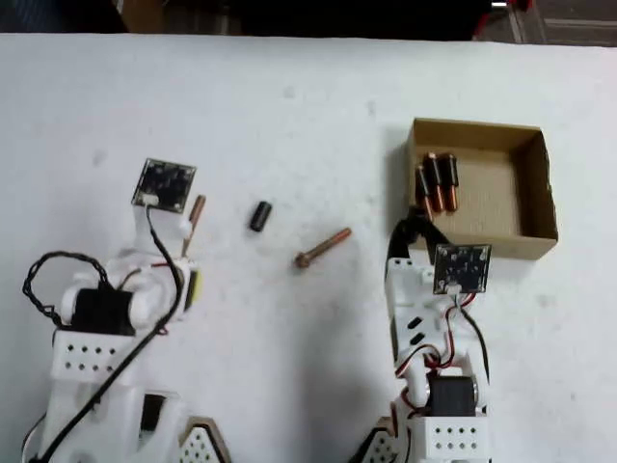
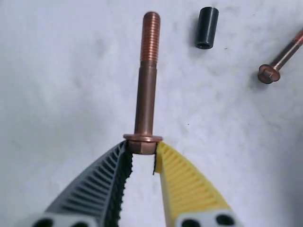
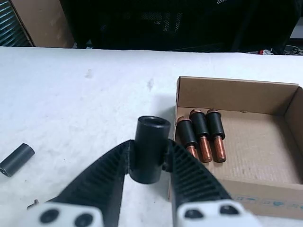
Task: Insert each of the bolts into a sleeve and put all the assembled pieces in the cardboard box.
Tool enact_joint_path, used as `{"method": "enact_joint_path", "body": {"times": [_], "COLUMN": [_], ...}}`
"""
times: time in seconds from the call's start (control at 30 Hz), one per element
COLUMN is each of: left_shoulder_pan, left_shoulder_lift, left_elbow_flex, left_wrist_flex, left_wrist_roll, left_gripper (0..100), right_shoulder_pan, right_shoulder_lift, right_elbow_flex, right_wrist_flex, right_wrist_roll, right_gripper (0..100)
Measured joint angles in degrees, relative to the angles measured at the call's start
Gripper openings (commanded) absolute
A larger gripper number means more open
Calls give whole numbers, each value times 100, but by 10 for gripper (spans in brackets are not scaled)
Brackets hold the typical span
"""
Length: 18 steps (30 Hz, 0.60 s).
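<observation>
While the left gripper (image 2: 142,158) pinches a copper bolt (image 2: 146,94) by its flanged head, fingers pressed on either side, the threaded shank sticks straight out past the tips, probably so the free end can enter a bore. The right gripper (image 3: 148,156) is clamped round the lower body of a black sleeve (image 3: 152,135). The sleeve's open end stands proud of the fingers, likely to leave the hole clear for that bolt. This gripper sits just beside the near wall of the cardboard box (image 1: 501,203), handy for a drop-off. Three assembled pieces (image 1: 436,183) lie side by side inside, close to one wall. A spare sleeve (image 1: 260,216) and a spare bolt (image 1: 323,248) lie loose on the table (image 1: 289,116) between the arms, apart from each other. My read: three are done, one pair is held ready to mate, and one pair is waiting.
</observation>
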Motion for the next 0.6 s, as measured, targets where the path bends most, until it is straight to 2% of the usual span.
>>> {"method": "enact_joint_path", "body": {"times": [0.13, 0.33, 0.6], "left_shoulder_pan": [9, 9, 0], "left_shoulder_lift": [-9, 141, 2215], "left_elbow_flex": [-97, -1231, -3042], "left_wrist_flex": [105, 1160, 2497], "left_wrist_roll": [0, 0, -62], "left_gripper": [21, 21, 21], "right_shoulder_pan": [0, 0, 0], "right_shoulder_lift": [0, 0, 0], "right_elbow_flex": [0, 0, 0], "right_wrist_flex": [0, 0, 0], "right_wrist_roll": [0, 0, 0], "right_gripper": [16, 16, 16]}}
